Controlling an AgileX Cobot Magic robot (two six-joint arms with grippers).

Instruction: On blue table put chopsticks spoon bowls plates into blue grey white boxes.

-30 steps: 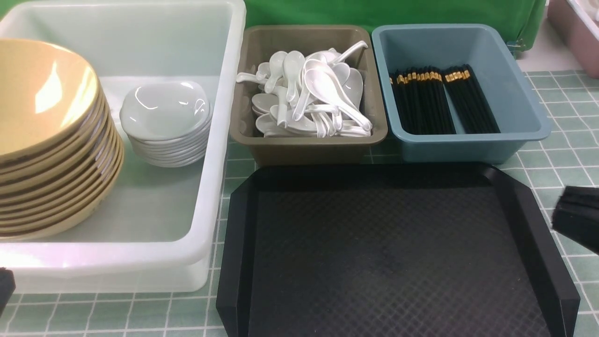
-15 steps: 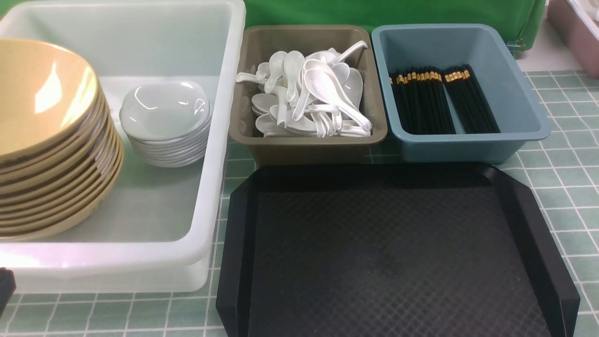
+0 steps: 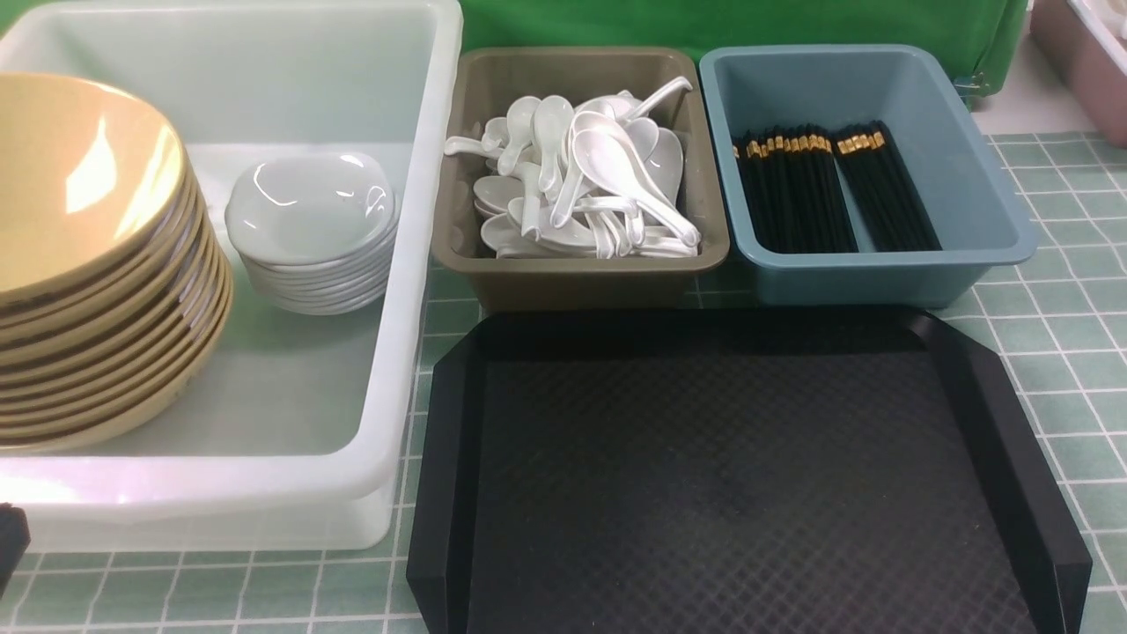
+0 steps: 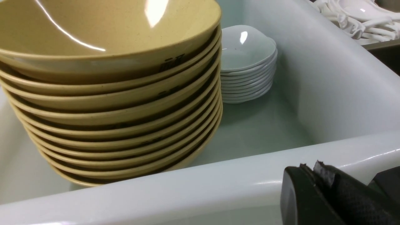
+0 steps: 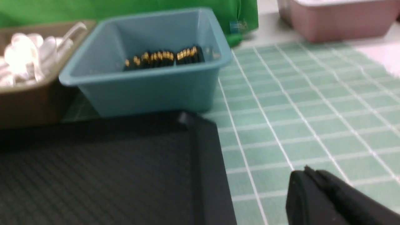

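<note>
- Your left fingers (image 4: 315,175) show in the left wrist view pressed together with nothing between them, so they look clenched and empty; they sit just outside the near wall of the white box (image 4: 193,187).
- Your right fingers (image 5: 307,178) show only as a dark, blurred tip over the green-checked desk (image 5: 297,103); you cannot tell whether they are released or clenched, and nothing seems to be in them.
- In the front view the black tray (image 3: 740,467) at 6 o'clock lies bare, so the sorting looks finished and nothing seems left to take hold of.
- The yellow bowls (image 3: 88,255) sit stacked at 9 o'clock inside the white box. Expect them to be stiff, glossy and slippery, and heavy as a stack; if you lift one, pinch the rim of the top bowl only.
- The small white plates (image 3: 308,229) are stacked just beside the bowls, toward 10 o'clock. They look smooth and chippable; take the top one by its edge.
- The white spoons (image 3: 581,176) lie tangled in the grey box (image 3: 581,273) at 12 o'clock. They are light, hard and slick; grip one by the handle, since the heap may shift.
- The black chopsticks (image 3: 828,189) lie in two neat rows in the blue box (image 3: 880,273) at 1 o'clock. They are thin, stiff and prone to roll; pinch near the middle.
</note>
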